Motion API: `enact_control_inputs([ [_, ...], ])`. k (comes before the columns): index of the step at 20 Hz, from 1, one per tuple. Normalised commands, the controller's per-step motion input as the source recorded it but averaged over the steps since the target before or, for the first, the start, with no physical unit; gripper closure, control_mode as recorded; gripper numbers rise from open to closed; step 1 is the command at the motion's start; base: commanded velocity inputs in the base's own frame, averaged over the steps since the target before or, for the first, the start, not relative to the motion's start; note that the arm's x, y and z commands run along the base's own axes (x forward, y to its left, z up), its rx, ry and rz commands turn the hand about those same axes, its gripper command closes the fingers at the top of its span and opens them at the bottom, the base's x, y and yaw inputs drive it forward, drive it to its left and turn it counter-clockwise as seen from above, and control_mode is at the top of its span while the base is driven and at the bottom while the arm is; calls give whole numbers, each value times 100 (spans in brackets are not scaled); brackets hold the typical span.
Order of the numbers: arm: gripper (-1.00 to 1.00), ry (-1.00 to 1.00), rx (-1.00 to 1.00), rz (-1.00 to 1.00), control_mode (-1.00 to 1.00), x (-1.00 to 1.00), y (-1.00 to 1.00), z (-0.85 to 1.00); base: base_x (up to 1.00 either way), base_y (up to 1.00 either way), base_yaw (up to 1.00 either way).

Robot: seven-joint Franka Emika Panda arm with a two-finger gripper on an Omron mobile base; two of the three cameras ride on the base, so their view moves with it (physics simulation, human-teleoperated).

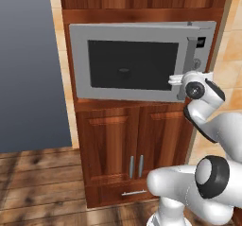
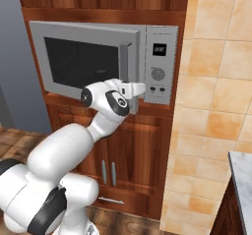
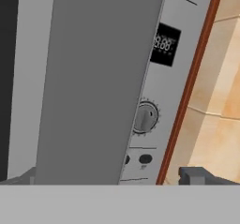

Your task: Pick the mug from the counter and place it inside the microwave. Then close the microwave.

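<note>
One wide door is what matters here: the microwave sits built into the reddish-brown cabinet column, and its door stands only a little ajar, the right edge swung out toward the arm. The gripper hovers right at that edge, by the long bar handle, with the fingers spread fully apart and nothing between them. In the hand view the grey door face looms close on the left, the control panel with its display and dial just beyond. The mug cannot be made out behind the dark window. The door looks stiff, smooth and light on its hinge; judging by that, a flat push on the face near the handle should swing it home, no pinch needed. A corner of the kitchen counter shows at far right.
</note>
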Motion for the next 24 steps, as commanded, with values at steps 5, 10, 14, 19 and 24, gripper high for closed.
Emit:
enact_control_inputs([
  [5,-100,6,-3,0,-100,21,-13,1,0,0,0],
  [10,-100,8,-4,0,-100,28,-13,0,0,0,0],
  [14,-100,6,-5,0,-100,35,-13,0,0,0,0],
  [19,-100,6,-7,0,-100,35,-12,1,0,0,0],
  [24,-100,7,-5,0,-100,33,-11,0,0,0,0],
])
